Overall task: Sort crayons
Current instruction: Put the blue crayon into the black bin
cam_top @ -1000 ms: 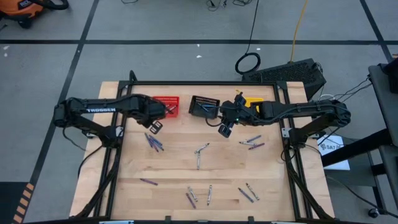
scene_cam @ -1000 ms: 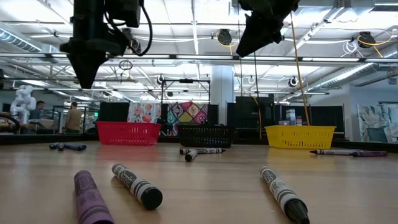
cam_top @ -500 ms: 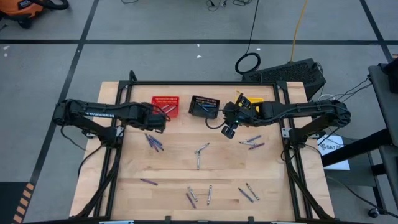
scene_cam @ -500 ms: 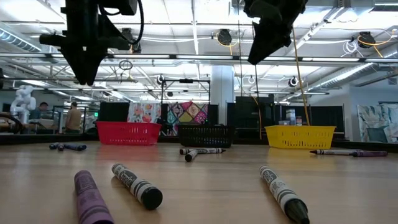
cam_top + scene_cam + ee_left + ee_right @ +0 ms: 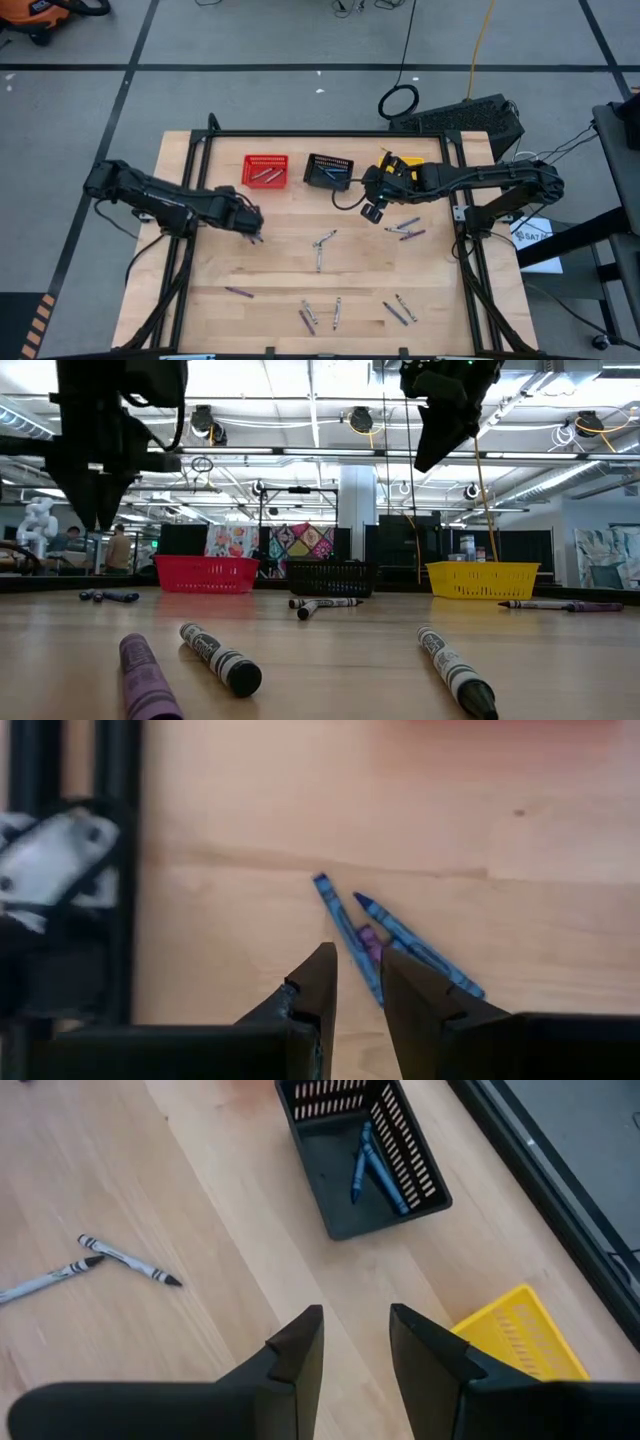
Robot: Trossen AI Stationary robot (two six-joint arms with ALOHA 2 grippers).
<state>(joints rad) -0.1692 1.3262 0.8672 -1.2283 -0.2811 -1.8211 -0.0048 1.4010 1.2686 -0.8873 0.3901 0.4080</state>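
Crayons lie scattered on the wooden table. Two blue ones and a purple one (image 5: pixel 372 942) lie in a small bunch (image 5: pixel 249 232) left of centre. My left gripper (image 5: pixel 256 226) hangs just above this bunch, pointing steeply down, open, its fingers (image 5: pixel 316 988) narrowly apart with nothing between them. My right gripper (image 5: pixel 372 210) hovers high near the black basket (image 5: pixel 360 1150), open and empty (image 5: pixel 355 1342). Two blue crayons (image 5: pixel 372 1160) lie in the black basket. A few crayons lie in the red basket (image 5: pixel 266 170).
A yellow basket (image 5: pixel 402 164) stands at the far right, beside the black one. More crayons lie at mid-table (image 5: pixel 320 245), to the right (image 5: pixel 405 228) and along the near edge (image 5: pixel 320 316). A black frame rail (image 5: pixel 115 870) runs along the table's left side.
My left gripper has come away from the red basket toward the table's near edge and sunk lower, rolling about its own axis, and now hangs over the blue and purple crayons. My right gripper has tipped a little. No crayon has moved.
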